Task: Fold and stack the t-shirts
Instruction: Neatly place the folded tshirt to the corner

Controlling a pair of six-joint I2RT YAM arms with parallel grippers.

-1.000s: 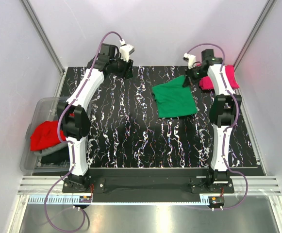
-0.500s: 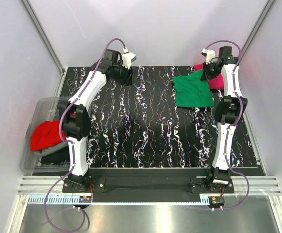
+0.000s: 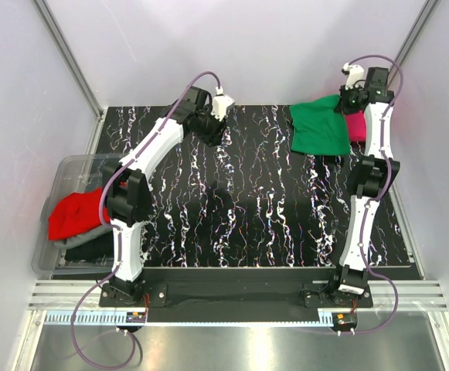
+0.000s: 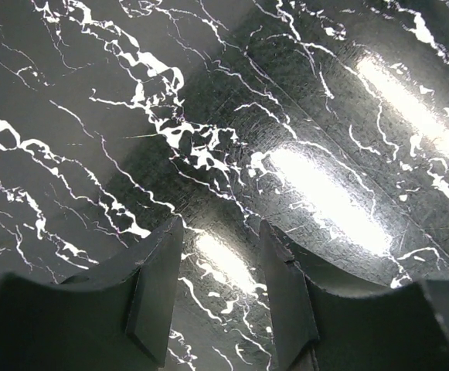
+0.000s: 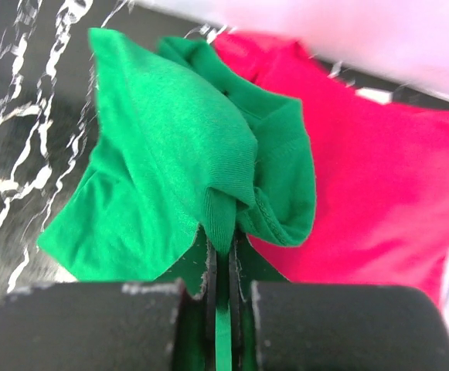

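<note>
My right gripper is shut on a pinched fold of the folded bright green t-shirt, holding it lifted at the far right of the table. The shirt hangs partly over the magenta-pink t-shirt, which lies flat in the far right corner. My left gripper hovers open over bare marble-patterned table at the far centre-left, nothing between its fingers. A red t-shirt lies on dark shirts in the bin at the left.
The clear plastic bin stands on the table's near left part. The black marble-patterned mat covers the table. Pale walls with metal corner rails enclose the far, left and right sides.
My right gripper has carried the green t-shirt from the table's centre-right to the far right, over the pink shirt. My left gripper has shifted a little toward the near side.
</note>
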